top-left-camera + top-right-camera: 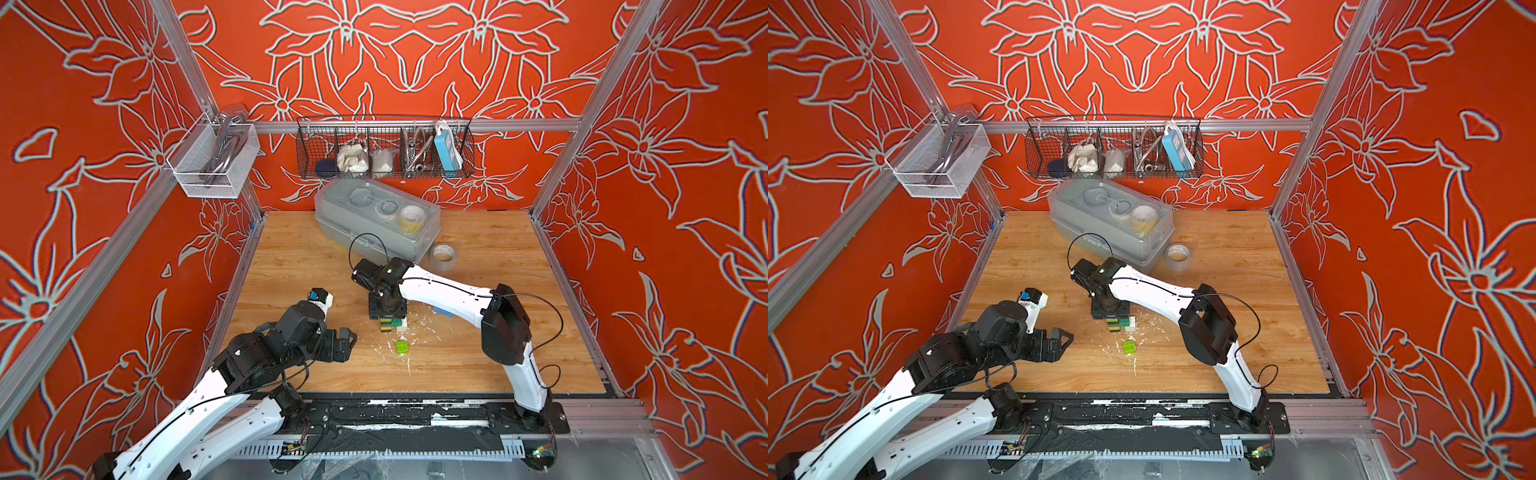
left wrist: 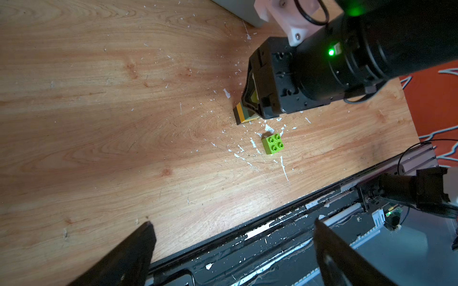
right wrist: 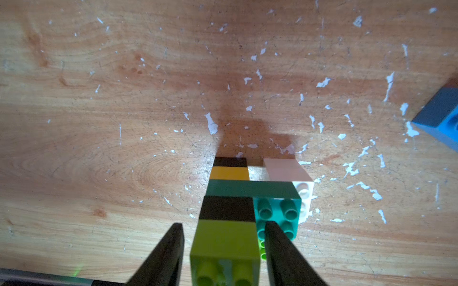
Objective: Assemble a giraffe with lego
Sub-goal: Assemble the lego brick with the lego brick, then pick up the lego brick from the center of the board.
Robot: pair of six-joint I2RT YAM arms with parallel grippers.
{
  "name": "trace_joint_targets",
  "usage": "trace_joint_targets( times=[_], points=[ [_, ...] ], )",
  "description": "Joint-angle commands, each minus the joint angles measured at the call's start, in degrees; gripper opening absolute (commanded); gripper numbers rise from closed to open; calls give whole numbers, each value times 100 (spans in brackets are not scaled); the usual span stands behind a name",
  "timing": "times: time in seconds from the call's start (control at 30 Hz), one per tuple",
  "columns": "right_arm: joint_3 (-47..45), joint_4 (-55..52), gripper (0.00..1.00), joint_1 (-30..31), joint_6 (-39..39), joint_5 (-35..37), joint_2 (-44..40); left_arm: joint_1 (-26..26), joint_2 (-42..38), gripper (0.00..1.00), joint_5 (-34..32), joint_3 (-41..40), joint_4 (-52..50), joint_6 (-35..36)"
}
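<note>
The partly built giraffe (image 3: 228, 210) stands upright mid-table: a black-yellow leg and a white leg (image 3: 287, 170) under a dark green body, with a black-and-lime neck on top. In both top views it (image 1: 390, 325) (image 1: 1116, 325) sits right under my right wrist. My right gripper (image 3: 223, 224) points down, open, its fingers either side of the top lime brick with a gap on each side. A loose lime brick (image 1: 402, 346) (image 2: 273, 143) lies just in front of the giraffe. A blue brick (image 3: 441, 116) lies to its right. My left gripper (image 1: 349, 343) (image 2: 233, 222) hovers wide open and empty near the table's front left.
A clear tape roll (image 1: 442, 257) and a lidded clear box (image 1: 374, 224) sit at the back of the table. A black wire basket (image 1: 384, 149) hangs on the back wall. White flecks litter the wood around the giraffe. A black rail (image 2: 272, 237) runs along the front edge.
</note>
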Motion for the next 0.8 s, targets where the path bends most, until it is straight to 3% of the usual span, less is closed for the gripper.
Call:
trace_joint_targets(
  times=[0.0, 0.23, 0.5, 0.77],
  points=[
    [-129, 52, 62, -6, -98, 256, -489, -27, -3, 98, -177, 162, -270, -150],
    [-1501, 827, 77, -474, -530, 4, -1800, -29, 394, 98, 34, 172, -357, -850],
    [-3235, 1103, 86, -961, -1400, -284, -3470, -109, 1333, 97, 460, 193, 108, -1552],
    [-4770, 1518, 88, -2542, -1896, -1163, -4868, -1085, 2351, 97, -166, 719, 214, -2641]
  ],
)
